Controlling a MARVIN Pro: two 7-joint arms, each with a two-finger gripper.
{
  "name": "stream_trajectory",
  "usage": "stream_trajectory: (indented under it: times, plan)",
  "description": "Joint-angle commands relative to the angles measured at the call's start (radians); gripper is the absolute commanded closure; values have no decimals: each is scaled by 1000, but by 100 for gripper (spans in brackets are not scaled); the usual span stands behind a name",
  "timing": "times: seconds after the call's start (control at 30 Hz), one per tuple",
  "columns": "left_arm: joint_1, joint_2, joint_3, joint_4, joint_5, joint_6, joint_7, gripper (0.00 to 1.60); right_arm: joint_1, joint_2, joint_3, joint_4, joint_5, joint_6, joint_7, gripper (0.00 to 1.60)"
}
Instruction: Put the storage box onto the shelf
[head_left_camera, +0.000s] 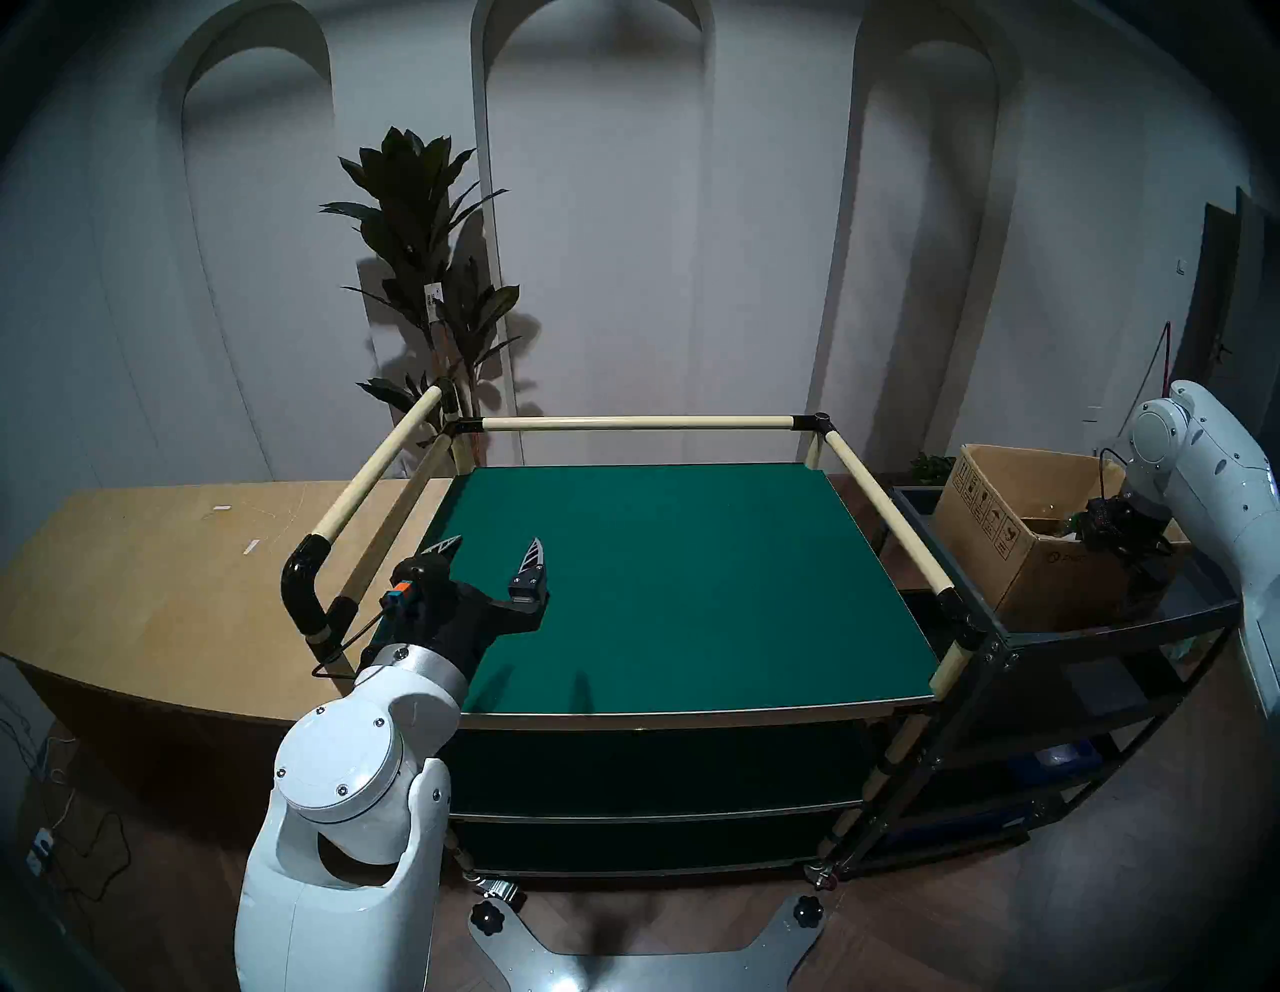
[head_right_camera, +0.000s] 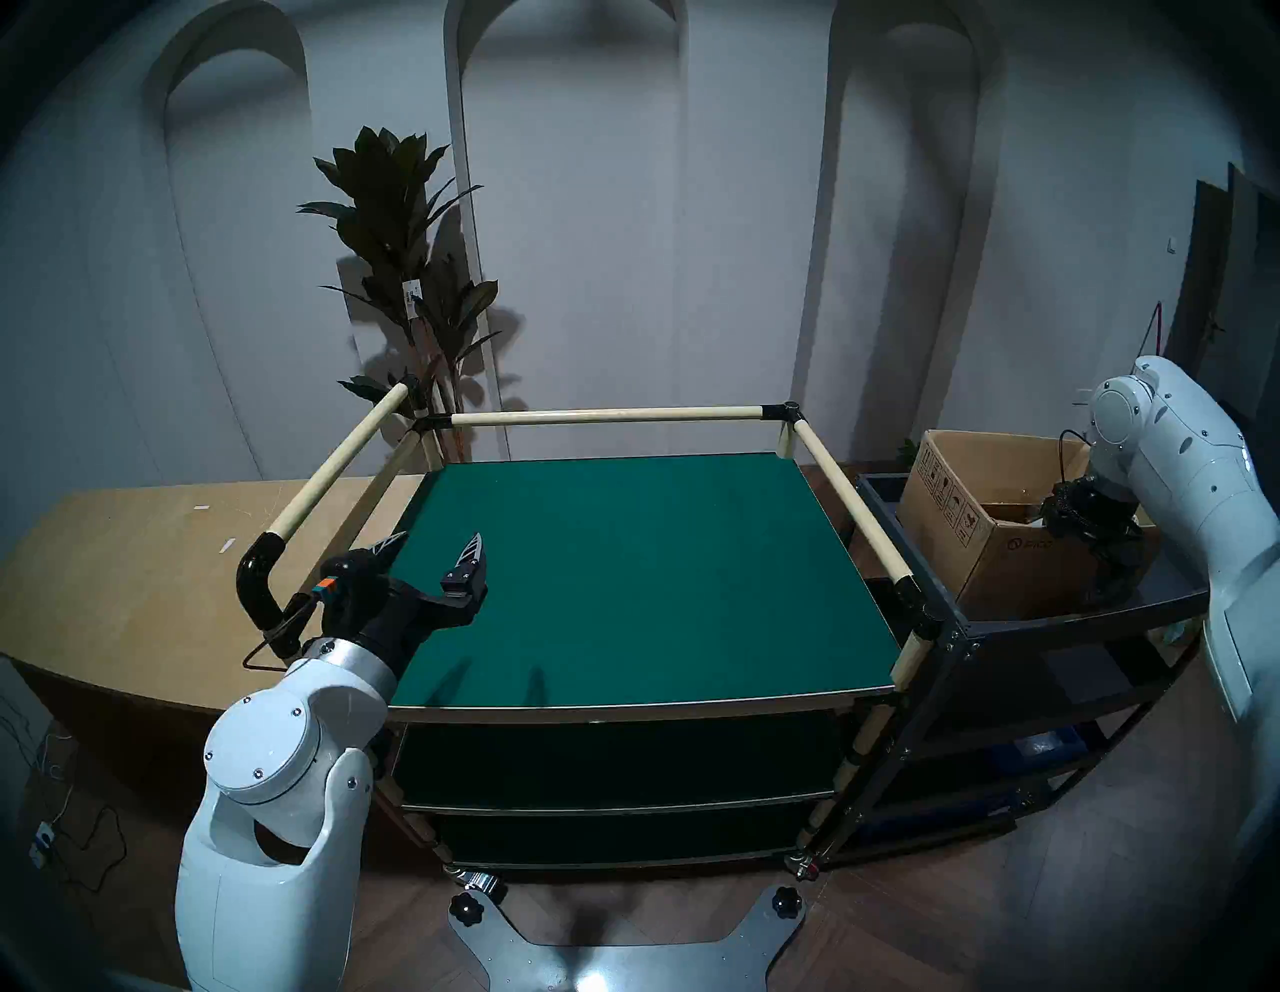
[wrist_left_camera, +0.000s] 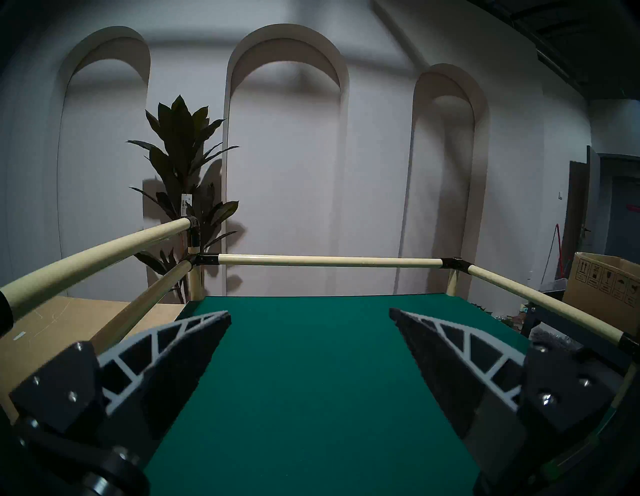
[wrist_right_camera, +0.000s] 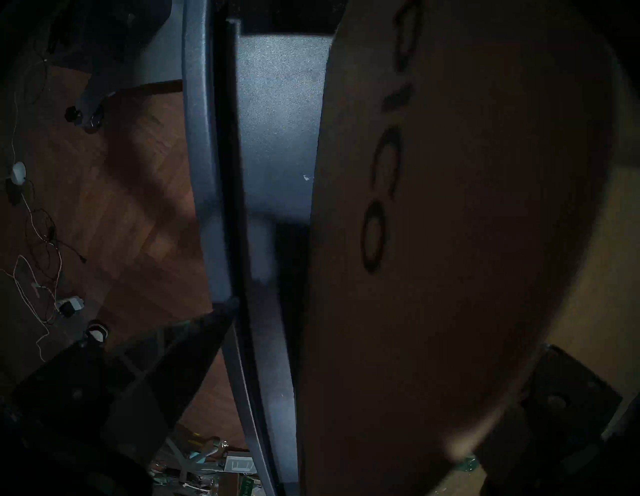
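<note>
The storage box (head_left_camera: 1025, 547), brown cardboard with its top flaps up, sits on the top tray of the black metal cart (head_left_camera: 1122, 623) that stands against the right side of the shelf (head_left_camera: 665, 589); handling symbols show on its left face and a faint logo on its near face. The shelf's green top board is bare, ringed on three sides by cream rails with black joints. Right gripper (head_right_camera: 1108, 554) points steeply down at the near wall of the box, jaws spread wide: in the right wrist view one finger (wrist_right_camera: 180, 367) lies outside the wall over the tray edge while the printed wall fills the middle of the frame (the other fingertip is hidden, so contact cannot be told). Left gripper (head_left_camera: 495, 554) hovers level over the near left part of the green board, jaws apart and holding nothing. A potted plant (head_left_camera: 422, 277) stands behind the shelf's far left corner.
</note>
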Motion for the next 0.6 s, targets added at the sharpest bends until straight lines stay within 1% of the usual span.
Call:
stream_trajectory:
  times: [0.0,0.07,0.1,0.13,0.17,0.2,0.23,0.33,0.47,0.57]
  plan:
    - [-4,2,-1,-25,-1,-4,-3,0,-1,41,-50,30,78,23,3,0]
    - [-4,2,-1,-24,0,-5,-3,0,-18,69,-68,29,108,29,3,0]
    - [-5,2,-1,-23,0,-5,-2,0,-23,76,-72,29,116,33,3,23]
    - [-5,2,-1,-23,0,-5,-2,0,-23,76,-72,29,116,33,3,23]
    - [-5,2,-1,-23,0,-5,-2,0,-25,85,-74,31,132,34,3,95]
    - [-5,1,-1,-23,0,-5,-2,0,-26,99,-76,34,154,39,3,160]
    - [-5,1,-1,-23,0,-5,-2,0,-26,99,-76,34,154,39,3,160]
    - [-5,2,-1,-24,0,-5,-3,0,-14,121,-86,24,190,39,3,160]
    - [-4,2,-1,-25,-1,-4,-3,0,24,141,-104,13,231,47,3,160]
    - [-4,2,-1,-25,-1,-4,-3,0,54,144,-116,16,254,44,3,160]
